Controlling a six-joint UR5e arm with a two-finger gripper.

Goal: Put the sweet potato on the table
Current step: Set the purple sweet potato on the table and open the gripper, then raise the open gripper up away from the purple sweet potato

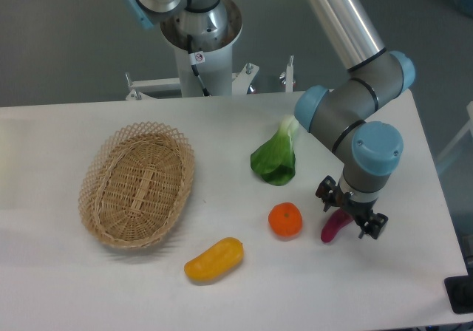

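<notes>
The sweet potato [333, 227], a small magenta oblong, lies on the white table [222, 294] just right of the round orange. My gripper [349, 213] hangs directly over it, open, its two black fingers [325, 193] spread on either side of the potato's upper end. Whether the fingers still touch the potato I cannot tell.
A round orange [285, 220] sits close to the left of the sweet potato. A green leafy vegetable [275, 157] lies behind it, a yellow-orange oblong fruit [214, 259] lies near the front, and an oval wicker basket [137, 183] is at the left. The table's right edge is near the gripper.
</notes>
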